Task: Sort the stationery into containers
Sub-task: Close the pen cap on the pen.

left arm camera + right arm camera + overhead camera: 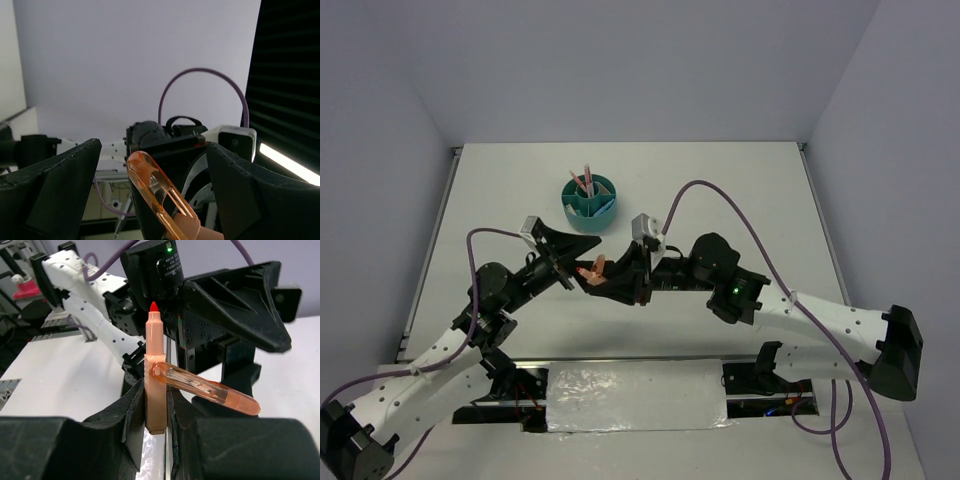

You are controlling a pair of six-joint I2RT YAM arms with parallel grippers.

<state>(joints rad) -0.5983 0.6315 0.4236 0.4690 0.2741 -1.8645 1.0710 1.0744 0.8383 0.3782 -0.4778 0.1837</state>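
Observation:
My right gripper (156, 407) is shut on an orange marker (155, 365), which stands upright with its red tip (154, 306) bare. The marker's clear orange cap (210, 390) juts out sideways, one end against the marker's body. My left gripper (154, 150) is open, and the cap (155, 187) lies between its wide-spread fingers without touching either. From above, both grippers meet over the table's middle, left gripper (570, 265) facing right gripper (620, 275), with the marker (592, 270) between them. The teal container (590, 200) stands behind them with pink pens (583, 180) upright in it.
The left arm's white links (85, 295) and black finger (235, 305) crowd close in front of the right wrist. A purple cable (720, 195) loops over the right arm. A crinkled clear sheet (635, 395) lies at the near edge between the bases.

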